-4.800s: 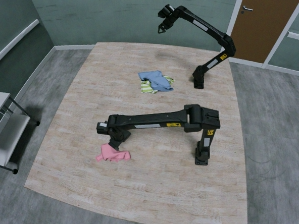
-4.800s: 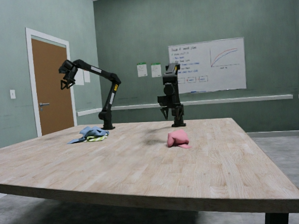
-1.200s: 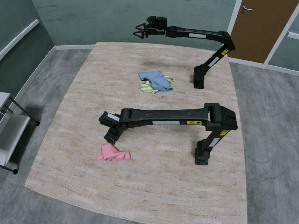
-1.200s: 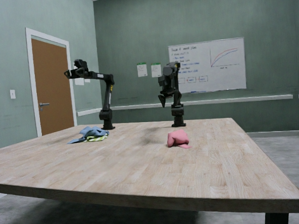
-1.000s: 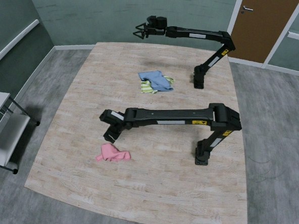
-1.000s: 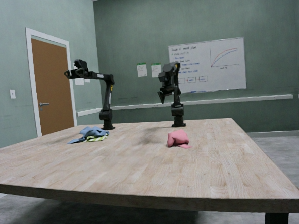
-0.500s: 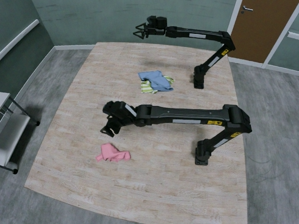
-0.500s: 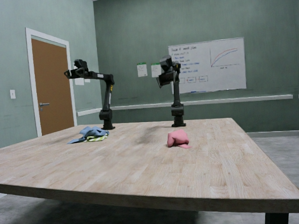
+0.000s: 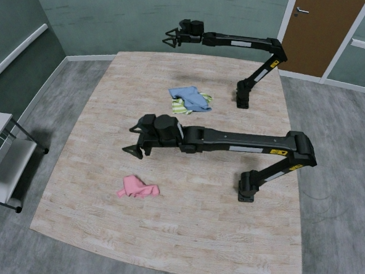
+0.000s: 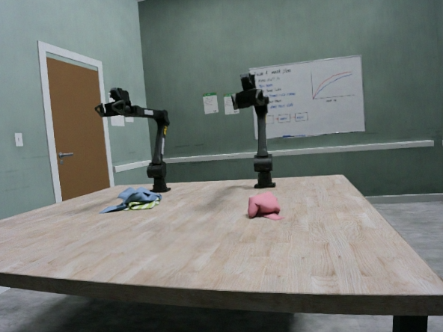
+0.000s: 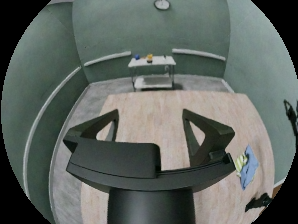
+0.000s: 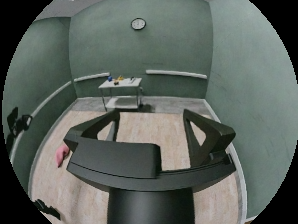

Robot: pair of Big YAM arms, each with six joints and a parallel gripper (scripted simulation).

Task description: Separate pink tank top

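Nearest the overhead camera, the matte black, jointed left arm [image 9: 253,140] [image 10: 262,131] [image 12: 47,207] reaches across the pale, wood-grained table [image 9: 200,231] [image 10: 224,243] [image 11: 150,125] [image 12: 150,130], well above its surface. Its left claw [image 9: 127,139] [image 10: 250,100] [image 11: 150,112] [image 12: 30,116] stands wide open, the angular, cut-out fingers apart and holding nothing.

Crumpled on the left arm's half lies the soft pink tank top [image 9: 135,186] [image 10: 265,206] [image 12: 61,155], released and apart from the claw. It has a rounded hump and thin, flattened ends. Bare wood surrounds it on every side, and it rests wholly inside the table's edges, well apart from the other laundry.

Over on the right arm's half, a smooth blue cloth [image 9: 192,99] [image 10: 136,196] [image 11: 250,167] drapes loosely over a green-and-white striped cloth [image 9: 180,106] [image 10: 144,205] [image 11: 240,162], whose banded folds show around it. Both lie within the edges, with nothing hanging over.

Above the far edge in the top view, the matching black right arm [image 9: 243,41] [image 10: 161,142] [image 11: 257,201] extends its right claw [image 9: 164,37] [image 10: 106,109] [image 11: 286,105] [image 12: 151,112], also spread wide around nothing, well clear of the cloths.

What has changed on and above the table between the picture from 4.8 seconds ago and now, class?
The left gripper rose away from the pink tank top. The right gripper levelled out. Nothing was visibly grasped or released. The pink top, blue piece and green striped piece stayed put.
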